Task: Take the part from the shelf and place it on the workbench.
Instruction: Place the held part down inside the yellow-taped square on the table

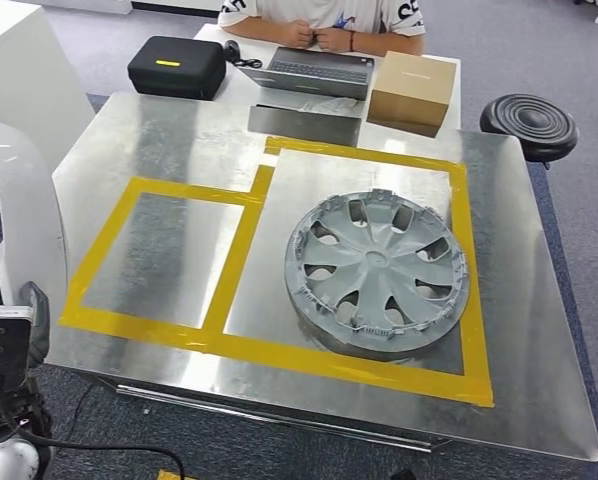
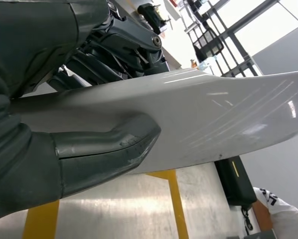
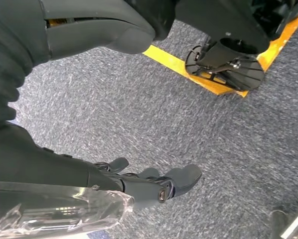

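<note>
The left robot hand (image 2: 83, 99) grips a long white curved part (image 2: 215, 119), thumb and fingers clamped on opposite faces, at the desk's (image 1: 168, 130) near left edge. The right robot hand (image 3: 113, 164) hangs above carpet with fingers apart, holding nothing. Farther in, a grey hubcap (image 1: 377, 272) lies flat inside the larger yellow-taped rectangle (image 1: 473, 300).

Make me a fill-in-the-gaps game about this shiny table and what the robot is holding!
1. The grey hubcap lies inside the ______ of the two yellow-taped boxes on the metal workbench.
2. The left hand holds a smooth ______ curved panel.
3. The right hand hangs over grey ______.
4. Behind the workbench a person sits at a ______.

Missing words: larger; white; carpet; laptop
</note>
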You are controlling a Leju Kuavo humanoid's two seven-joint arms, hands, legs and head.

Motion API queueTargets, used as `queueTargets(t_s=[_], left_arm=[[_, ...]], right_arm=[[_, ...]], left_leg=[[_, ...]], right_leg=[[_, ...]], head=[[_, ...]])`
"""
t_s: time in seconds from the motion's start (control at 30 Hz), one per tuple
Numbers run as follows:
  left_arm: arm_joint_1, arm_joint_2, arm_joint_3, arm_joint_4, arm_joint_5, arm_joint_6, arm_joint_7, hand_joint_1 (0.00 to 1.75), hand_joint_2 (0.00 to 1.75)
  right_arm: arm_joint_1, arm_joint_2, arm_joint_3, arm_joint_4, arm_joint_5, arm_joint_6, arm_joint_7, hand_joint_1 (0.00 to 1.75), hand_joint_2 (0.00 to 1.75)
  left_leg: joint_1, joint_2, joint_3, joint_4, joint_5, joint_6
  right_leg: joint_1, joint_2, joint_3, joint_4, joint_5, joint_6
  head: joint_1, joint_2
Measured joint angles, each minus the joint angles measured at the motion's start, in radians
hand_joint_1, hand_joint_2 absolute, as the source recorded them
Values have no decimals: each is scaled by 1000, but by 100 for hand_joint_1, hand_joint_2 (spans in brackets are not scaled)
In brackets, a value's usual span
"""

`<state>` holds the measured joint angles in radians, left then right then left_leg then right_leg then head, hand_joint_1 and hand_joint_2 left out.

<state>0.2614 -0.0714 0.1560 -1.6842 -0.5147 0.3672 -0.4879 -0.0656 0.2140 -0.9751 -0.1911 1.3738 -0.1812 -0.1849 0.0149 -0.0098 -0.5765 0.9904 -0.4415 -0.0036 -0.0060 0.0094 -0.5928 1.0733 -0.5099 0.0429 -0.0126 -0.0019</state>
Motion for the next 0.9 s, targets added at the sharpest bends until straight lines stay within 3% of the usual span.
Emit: queueTargets(t_s=[0.07,0.13,0.17,0.2,0.27,0.3,0.37,0.47,0.53,0.6,0.63,0.67,0.7,0.77,0.8,0.83,0.9], left_arm=[[0,0,1,0,-5,2,0,175,175],[0,0,1,0,-8,2,0,175,175],[0,0,1,0,-8,2,0,175,175],[0,0,1,0,-9,3,0,175,175],[0,0,1,0,-9,4,0,175,175],[0,0,1,0,-9,5,0,175,175],[-1,0,2,0,-7,8,0,175,175],[-1,0,3,0,-2,11,0,175,175],[-3,0,3,0,-1,12,0,175,175],[-4,0,4,0,0,12,0,175,175],[-3,0,4,0,1,13,0,175,175],[-3,0,4,0,1,13,0,175,175],[-3,0,4,0,1,13,0,175,175],[-4,0,4,0,1,13,0,175,175],[-5,0,4,0,0,13,0,175,175],[-5,0,4,0,0,13,0,175,175],[-5,0,4,0,1,14,1,175,175]], right_arm=[[0,0,0,0,0,0,0,0,175],[2,0,0,0,0,0,0,0,175],[2,0,0,0,0,1,1,0,175],[3,0,0,0,0,1,1,0,175],[1,0,0,0,0,1,0,0,175],[-1,0,0,0,0,2,0,0,175],[-1,0,0,0,0,3,-1,0,175],[1,0,0,0,0,4,-2,0,175],[0,0,0,0,0,4,-3,0,175],[0,0,0,0,0,4,-4,0,175],[1,-1,0,0,0,4,-4,0,175],[1,-1,0,0,0,4,-4,0,175],[1,-1,0,0,0,4,-4,0,175],[1,0,0,0,0,4,-4,0,175],[1,0,0,0,0,4,-4,0,175],[1,-1,0,0,0,4,-4,0,175],[1,-1,0,0,0,4,-4,0,175]], left_leg=[[-1,1,1,0,-2,8],[-3,1,2,0,-3,11],[-3,0,4,1,-4,11],[-4,-1,6,1,-6,10],[-6,-2,12,2,-10,4],[-8,-2,13,3,-12,-1],[-10,-3,13,3,-12,-10],[-7,-2,9,13,-23,-26],[-6,-1,-27,93,-71,-36],[-5,0,-93,227,-129,-41],[-5,0,-116,272,-139,-42],[-5,0,-124,283,-130,-41],[-5,0,-112,254,-102,-40],[-5,1,-54,125,-31,-37],[-5,2,-27,66,-10,-34],[-6,2,-10,27,-1,-30],[-8,1,-4,5,-2,-19]], right_leg=[[0,-1,-61,127,-62,5],[-1,-1,-112,224,-90,5],[0,-1,-114,220,-76,4],[0,-1,-97,179,-45,1],[0,-1,-32,44,21,-4],[1,-1,-5,-7,38,-7],[4,1,15,-45,41,-13],[2,2,18,-50,46,-29],[-2,0,20,-54,48,-38],[-2,-1,20,-54,47,-42],[-2,-1,20,-54,47,-43],[-2,-1,21,-54,46,-43],[-2,-1,23,-54,45,-43],[-1,1,26,-53,43,-39],[1,2,26,-52,40,-35],[3,2,25,-51,39,-30],[5,2,24,-52,38,-20]], head=[[4,0],[4,0],[5,0],[5,0],[5,0],[4,0],[3,0],[1,0],[-5,0],[-9,0],[-9,0],[-9,0],[-9,0],[-9,0],[-9,0],[-8,0],[-8,0]])
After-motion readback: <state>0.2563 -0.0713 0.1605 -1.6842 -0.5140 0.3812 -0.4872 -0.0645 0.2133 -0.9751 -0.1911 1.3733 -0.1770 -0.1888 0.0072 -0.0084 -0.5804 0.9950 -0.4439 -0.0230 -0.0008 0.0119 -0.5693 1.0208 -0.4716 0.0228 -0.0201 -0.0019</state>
